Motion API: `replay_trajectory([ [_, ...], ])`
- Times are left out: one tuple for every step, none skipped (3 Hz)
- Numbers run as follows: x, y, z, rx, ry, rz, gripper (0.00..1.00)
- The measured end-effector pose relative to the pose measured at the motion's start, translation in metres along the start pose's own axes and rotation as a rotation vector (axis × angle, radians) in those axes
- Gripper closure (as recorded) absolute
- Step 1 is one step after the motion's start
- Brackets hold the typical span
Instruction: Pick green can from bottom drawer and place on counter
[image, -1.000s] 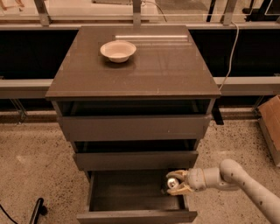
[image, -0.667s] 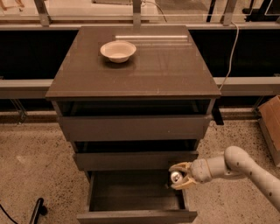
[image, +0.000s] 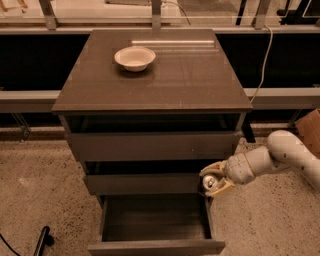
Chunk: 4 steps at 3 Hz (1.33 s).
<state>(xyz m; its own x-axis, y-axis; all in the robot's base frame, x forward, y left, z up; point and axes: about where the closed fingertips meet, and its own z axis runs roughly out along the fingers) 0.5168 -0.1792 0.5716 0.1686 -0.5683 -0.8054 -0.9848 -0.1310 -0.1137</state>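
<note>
My gripper is at the right end of the middle drawer's front, above the open bottom drawer. It is shut on the green can, whose shiny silver top faces the camera; the can's green sides are mostly hidden by the fingers. The bottom drawer is pulled out and its dark inside shows nothing else. The counter is the dark brown cabinet top, well above the gripper.
A white bowl sits on the counter's back left. The two upper drawers stand slightly ajar. My white arm reaches in from the right. A cardboard box and a cable are at right; a dark object lies on the floor lower left.
My gripper has lifted the can up out of the bottom drawer, from inside its right rear corner to the level of the middle drawer's front.
</note>
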Motion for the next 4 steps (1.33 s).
replay_trajectory([
  [-0.017,-0.012,-0.040,-0.013,0.021,0.017,1.00],
  [-0.034,-0.033,-0.082,-0.013,0.059,0.038,1.00],
  [-0.036,-0.033,-0.081,-0.011,0.059,0.048,1.00],
  [-0.043,-0.034,-0.079,-0.001,0.059,0.096,1.00],
])
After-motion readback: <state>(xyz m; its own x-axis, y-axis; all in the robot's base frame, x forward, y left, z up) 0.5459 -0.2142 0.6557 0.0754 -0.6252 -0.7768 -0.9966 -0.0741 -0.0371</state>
